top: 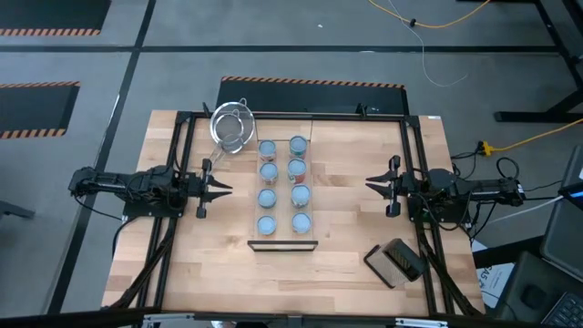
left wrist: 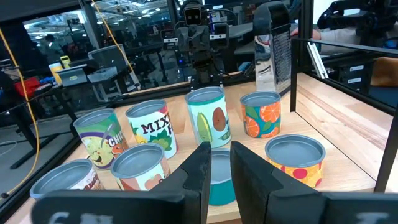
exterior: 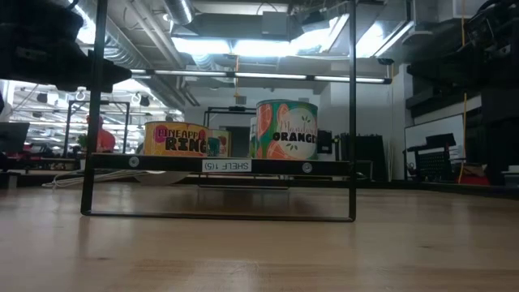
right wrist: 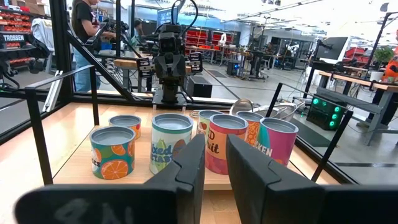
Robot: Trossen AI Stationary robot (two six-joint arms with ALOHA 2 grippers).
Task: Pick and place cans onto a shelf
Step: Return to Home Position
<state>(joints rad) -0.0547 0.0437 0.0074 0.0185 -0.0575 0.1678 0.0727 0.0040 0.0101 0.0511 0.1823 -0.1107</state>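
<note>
High view: eight cans point(top: 267, 197) stand in two rows of four on the shelf point(top: 283, 208) at table centre. The left gripper point(top: 226, 189) waits at the shelf's 9 o'clock and the right gripper point(top: 369, 182) at 3, both apart from it. A strainer point(top: 232, 128) lies at 11. Low view: pineapple and orange labels face the camera. Wrist views: each claw's fingers point(left wrist: 200, 169) are narrowly parted, holding nothing
</note>
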